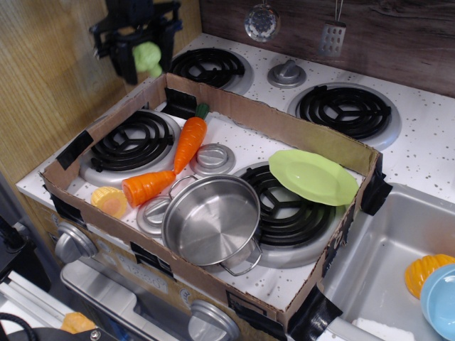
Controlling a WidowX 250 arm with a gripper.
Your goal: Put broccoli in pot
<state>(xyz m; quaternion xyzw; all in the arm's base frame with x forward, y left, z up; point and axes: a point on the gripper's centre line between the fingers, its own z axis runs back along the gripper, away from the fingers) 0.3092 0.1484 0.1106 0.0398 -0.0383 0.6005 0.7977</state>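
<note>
Broccoli (147, 57) is clamped between the black fingers of the hand (144, 58), held high in the air at about 10 o'clock in the single overhead view, above and outside the far-left corner of the cardboard fence (284, 121) that rings the working area. The floret hangs clear of every surface; its bumpy head shows between the fingers.

The pot (211, 221) stands upright and empty at about 6 o'clock, on the near edge of the right front burner (284, 213), well apart from the hand. Between hand and pot lie the whole carrot (189, 141), the carrot stub (148, 187) and a silver disc (215, 158); the lime plate (313, 176) rests at about 3 o'clock from the pot.

Step in hand, as judged: carry the floret to the pot. Recommended procedure:
- Hold the present height while crossing the cardboard wall; a low path risks snagging it.
- Travel toward 5 o'clock until the floret is centred over the pot mouth, not over the near wire handle (245, 264).
- Descend only when centred, then part the fingers close above the pot floor, since a light plastic piece is likely to bounce off steel.
</note>
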